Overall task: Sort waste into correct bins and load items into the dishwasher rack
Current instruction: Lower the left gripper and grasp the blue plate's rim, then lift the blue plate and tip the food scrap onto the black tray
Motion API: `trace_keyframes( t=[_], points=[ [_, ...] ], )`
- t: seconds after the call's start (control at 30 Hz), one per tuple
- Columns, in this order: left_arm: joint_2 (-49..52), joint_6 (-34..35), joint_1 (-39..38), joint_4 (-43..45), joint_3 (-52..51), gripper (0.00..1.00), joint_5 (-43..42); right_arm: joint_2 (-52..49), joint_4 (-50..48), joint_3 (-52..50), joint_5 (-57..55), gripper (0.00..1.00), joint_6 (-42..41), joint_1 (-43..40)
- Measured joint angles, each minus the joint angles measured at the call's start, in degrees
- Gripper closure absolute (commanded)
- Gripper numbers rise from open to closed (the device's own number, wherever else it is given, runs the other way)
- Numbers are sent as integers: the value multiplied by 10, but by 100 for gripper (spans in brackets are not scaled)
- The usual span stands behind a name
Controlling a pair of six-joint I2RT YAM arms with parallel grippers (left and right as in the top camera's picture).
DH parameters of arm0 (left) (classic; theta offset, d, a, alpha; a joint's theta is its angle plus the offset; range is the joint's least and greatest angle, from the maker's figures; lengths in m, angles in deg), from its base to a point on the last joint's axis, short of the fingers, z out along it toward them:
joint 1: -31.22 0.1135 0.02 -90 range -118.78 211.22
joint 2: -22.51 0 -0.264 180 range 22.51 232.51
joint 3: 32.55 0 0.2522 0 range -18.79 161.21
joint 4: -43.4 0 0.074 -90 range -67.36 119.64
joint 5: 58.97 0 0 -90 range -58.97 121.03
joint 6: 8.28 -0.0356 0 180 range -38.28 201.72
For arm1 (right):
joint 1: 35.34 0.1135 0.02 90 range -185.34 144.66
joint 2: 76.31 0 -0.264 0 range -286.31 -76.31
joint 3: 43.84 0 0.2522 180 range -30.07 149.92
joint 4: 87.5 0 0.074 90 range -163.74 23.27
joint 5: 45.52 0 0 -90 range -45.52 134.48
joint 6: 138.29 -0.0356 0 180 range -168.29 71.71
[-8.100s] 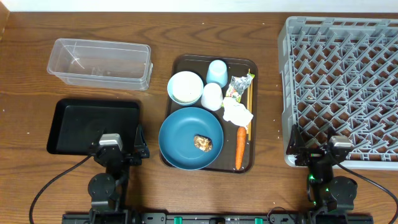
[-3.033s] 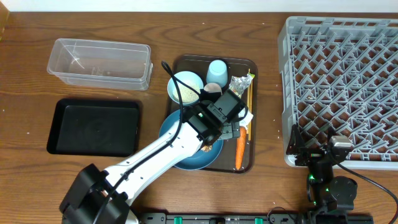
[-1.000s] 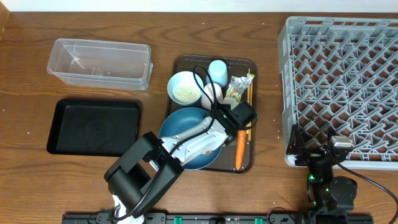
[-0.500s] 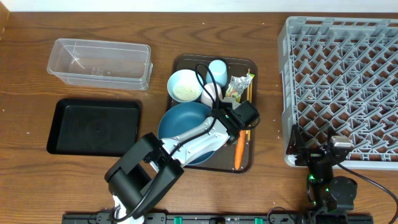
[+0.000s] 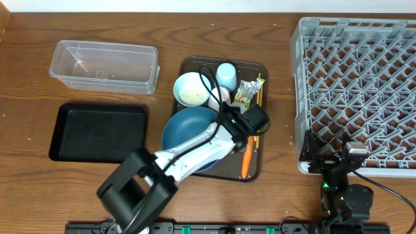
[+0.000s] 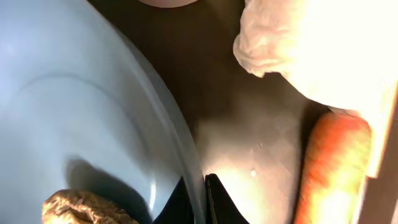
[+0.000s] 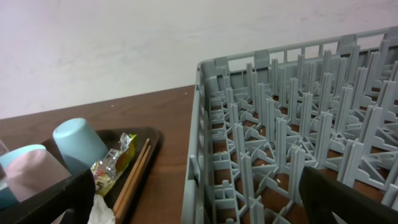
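Observation:
My left gripper (image 6: 199, 202) is shut on the right rim of the large blue dish (image 6: 81, 106), one finger inside and one outside. The brown food lump (image 6: 87, 208) lies in the dish. Right of the grip are the orange carrot (image 6: 333, 168) and the crumpled white napkin (image 6: 292, 43). From overhead, the left gripper (image 5: 237, 127) is over the serving tray between the dish (image 5: 185, 133) and the carrot (image 5: 246, 156). The right gripper (image 7: 199, 205) stands open with nothing in it, at the near left corner of the grey dishwasher rack (image 7: 280, 124).
On the brown serving tray (image 5: 260, 68) sit a white bowl with rice (image 5: 192, 90), a light-blue cup (image 5: 226, 75), a white cup (image 5: 221, 99), the shiny wrapper (image 5: 250, 90) and chopsticks (image 5: 260, 101). The black tray (image 5: 97, 133) and clear tub (image 5: 104, 65) lie to the left, the rack (image 5: 357, 91) to the right.
The left jaws have closed on the dish rim. The dish has slid a little to the left and the carrot has shifted slightly. The right arm has not moved.

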State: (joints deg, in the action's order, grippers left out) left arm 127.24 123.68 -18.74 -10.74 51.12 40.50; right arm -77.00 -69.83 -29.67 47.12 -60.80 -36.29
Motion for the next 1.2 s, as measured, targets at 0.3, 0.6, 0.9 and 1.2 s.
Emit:
trace_keyframes(
  t=[0.3, 0.6, 0.9, 1.2],
  points=[
    [-85, 2, 0, -36, -1, 94, -16, 0, 0, 0, 0, 1, 0, 0],
    [-210, 2, 29, -87, -1, 94, -14, 0, 0, 0, 0, 1, 0, 0],
    [-292, -5, 207, -107, -1, 94, -37, 0, 0, 0, 0, 1, 0, 0],
    [-301, -92, 458, -71, -9, 94, -220, 0, 0, 0, 0, 1, 0, 0]
  ],
)
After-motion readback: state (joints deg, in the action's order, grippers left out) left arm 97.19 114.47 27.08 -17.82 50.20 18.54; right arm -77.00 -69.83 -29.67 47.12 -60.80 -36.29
